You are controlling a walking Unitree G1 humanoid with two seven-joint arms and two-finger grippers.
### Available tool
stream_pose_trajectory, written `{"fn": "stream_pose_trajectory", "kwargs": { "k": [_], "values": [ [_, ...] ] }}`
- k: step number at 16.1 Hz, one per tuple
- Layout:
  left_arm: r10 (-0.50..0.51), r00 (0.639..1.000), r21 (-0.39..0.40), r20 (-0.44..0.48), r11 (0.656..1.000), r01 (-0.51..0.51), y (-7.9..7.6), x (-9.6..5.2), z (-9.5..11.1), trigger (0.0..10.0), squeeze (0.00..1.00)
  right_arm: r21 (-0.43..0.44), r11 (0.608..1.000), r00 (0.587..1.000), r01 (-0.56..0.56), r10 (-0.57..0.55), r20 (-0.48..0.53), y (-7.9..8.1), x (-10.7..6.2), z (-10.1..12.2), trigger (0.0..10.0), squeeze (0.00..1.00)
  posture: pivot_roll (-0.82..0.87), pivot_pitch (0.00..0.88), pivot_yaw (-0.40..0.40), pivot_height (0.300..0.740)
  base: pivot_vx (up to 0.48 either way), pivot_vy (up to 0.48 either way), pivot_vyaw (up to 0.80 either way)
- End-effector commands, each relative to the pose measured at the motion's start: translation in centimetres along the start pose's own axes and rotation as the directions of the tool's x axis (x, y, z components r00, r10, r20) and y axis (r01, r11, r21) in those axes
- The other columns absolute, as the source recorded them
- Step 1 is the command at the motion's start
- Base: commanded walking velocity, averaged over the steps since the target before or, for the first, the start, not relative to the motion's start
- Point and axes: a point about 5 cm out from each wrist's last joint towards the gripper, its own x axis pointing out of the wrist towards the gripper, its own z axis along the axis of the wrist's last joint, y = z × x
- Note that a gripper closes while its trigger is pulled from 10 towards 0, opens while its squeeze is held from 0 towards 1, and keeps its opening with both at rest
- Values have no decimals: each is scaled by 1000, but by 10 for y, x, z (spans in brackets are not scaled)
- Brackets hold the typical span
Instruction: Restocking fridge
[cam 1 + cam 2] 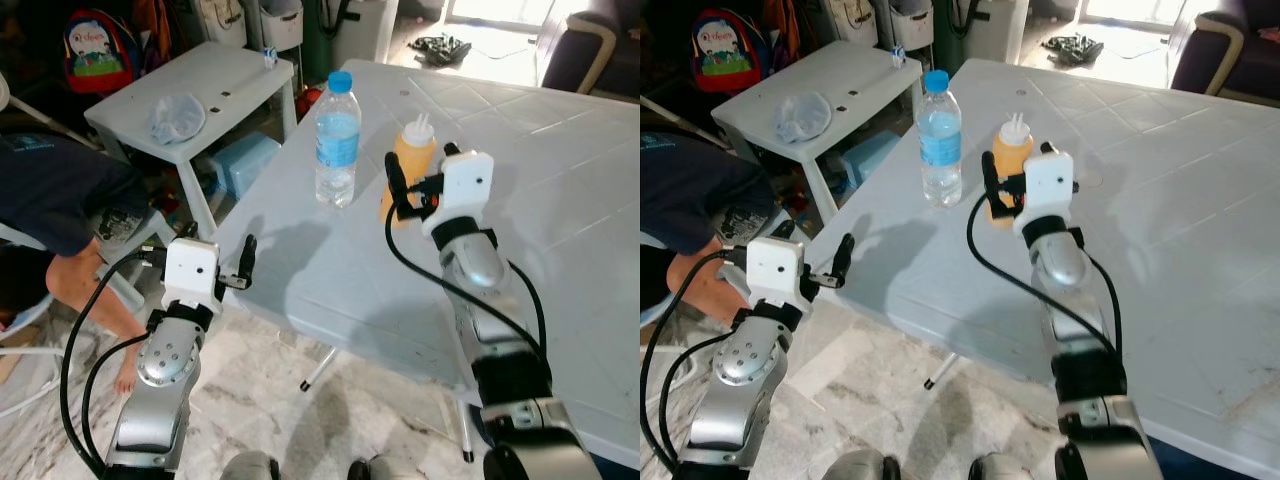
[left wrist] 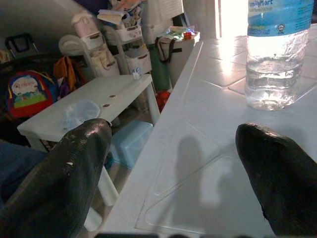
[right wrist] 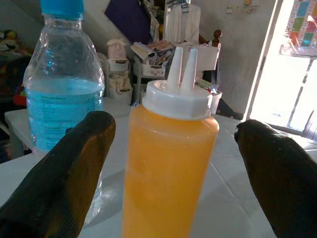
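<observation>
Right gripper [image 3: 173, 148] spread wide, fingers either side of the orange plastic squeeze bottle with white twin-nozzle cap [image 1: 409, 165], not yet touching it. Bottle upright on the white plastic patio-style surface [image 1: 560, 180], centred between the fingers in the right wrist view. Clear plastic water bottle with blue cap and blue label [image 1: 336, 140] just left of the squeeze bottle, upright, standing apart from it.

Left gripper [image 2: 173, 163] also spread, low at the near left edge of the surface, aimed along that edge, the water bottle off to its right, well short of it, holding nothing.

Step in hand, as judged: approach for pick-up, right arm lined up on the squeeze bottle. Next move calls for easing forward so the body sits deeper between the fingers, then closing on the mid-body, not the cap. Soft plastic likely, so gentle squeeze. Care with the left finger near the water bottle; risk of nudging it.

Small white side table [image 1: 200, 95] far left, person's dark sleeve [image 1: 50, 190] at left edge. Fridge unseen.
</observation>
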Motion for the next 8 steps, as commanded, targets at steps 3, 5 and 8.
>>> {"fn": "stream_pose_trajectory", "kwargs": {
  "k": [3,5,8],
  "values": [
    [-25,999,48,37,999,23,-6,-7,7,10000,0,-14,1000,1000,2,-2,12,-2,9,3,10000,0,94,88,27,740,0,0,0],
    [-23,998,39,58,999,21,-8,-13,11,10000,0,-15,1000,1000,8,-7,13,-4,14,4,10000,0,96,90,25,740,0,0,0],
    [-94,992,128,87,988,82,-21,-24,15,10000,0,-12,1000,1000,7,-7,11,-6,17,3,10000,0,101,95,24,740,0,0,0]
  ]
}}
